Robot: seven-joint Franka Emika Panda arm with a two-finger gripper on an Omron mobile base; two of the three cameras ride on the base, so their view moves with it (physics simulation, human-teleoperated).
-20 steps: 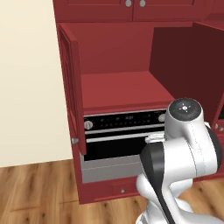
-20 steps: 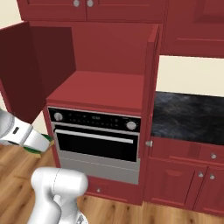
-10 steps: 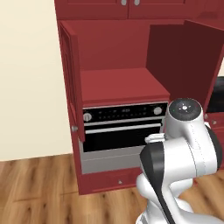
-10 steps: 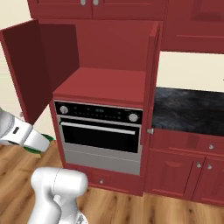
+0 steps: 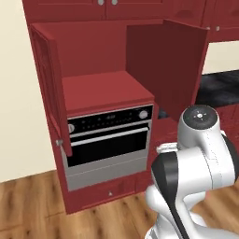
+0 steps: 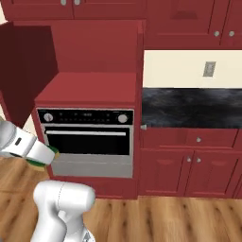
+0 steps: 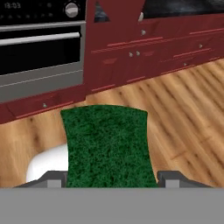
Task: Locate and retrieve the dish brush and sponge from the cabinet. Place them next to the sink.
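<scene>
My gripper [image 7: 113,178] is shut on the sponge [image 7: 107,144]; its green top faces the hand view and spans the gap between the two fingers [image 7: 56,178]. In the right base view the gripper [image 6: 43,157] hangs low at the left, in front of the oven, with a bit of green and yellow sponge [image 6: 46,159] at its tip. The cabinet [image 5: 105,86] stands with both doors swung open and a bare red shelf above the oven. The dish brush and the sink are out of view.
A black-and-silver oven [image 6: 87,134] sits under the cabinet shelf. To its right runs a dark counter [image 6: 191,106] over low red cupboards [image 6: 189,165] with round knobs. The open right cabinet door [image 5: 165,70] juts out toward the arm. Wooden floor [image 7: 183,113] lies below.
The whole scene has shifted in both base views, so the camera has moved: the dark counter to the right shows more. The gripper stays shut on the sponge.
</scene>
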